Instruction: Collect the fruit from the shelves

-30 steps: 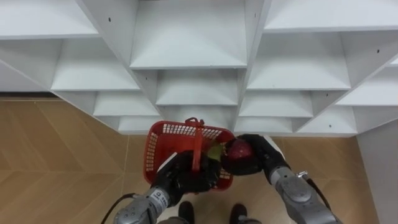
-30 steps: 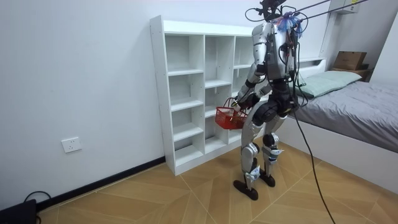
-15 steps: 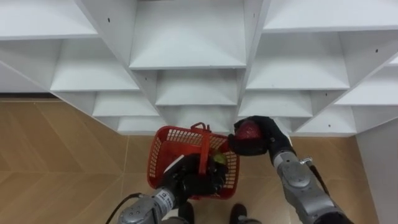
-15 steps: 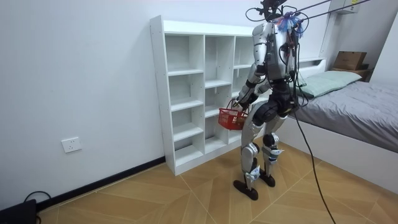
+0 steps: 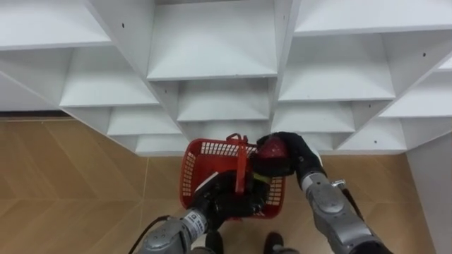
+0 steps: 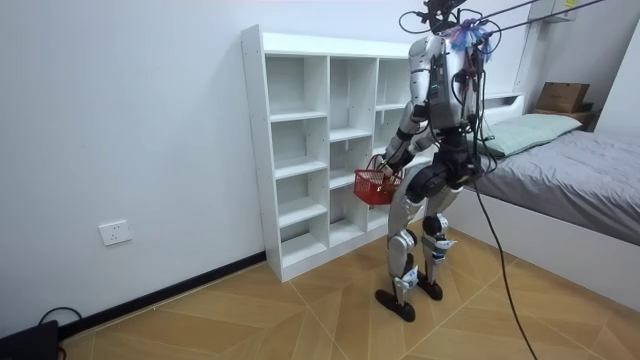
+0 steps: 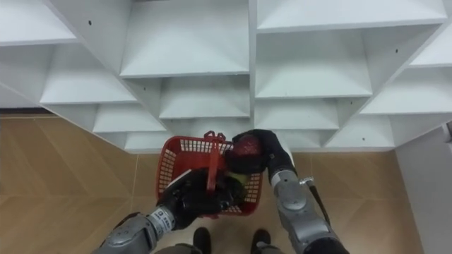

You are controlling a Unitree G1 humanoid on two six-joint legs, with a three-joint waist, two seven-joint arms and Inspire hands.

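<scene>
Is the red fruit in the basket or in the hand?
In the hand: the right hand is curled round the red fruit, over the right rim of the basket.

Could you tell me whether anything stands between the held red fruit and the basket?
Nothing visible does. The right hand holds the red fruit over the open right side of the basket; the handle, gripped by the left hand, stands beside it, not beneath.

Both eye views look steeply down, near, on shelves (image 5: 212, 49) and basket (image 5: 208, 149); the far room view shares both.
</scene>
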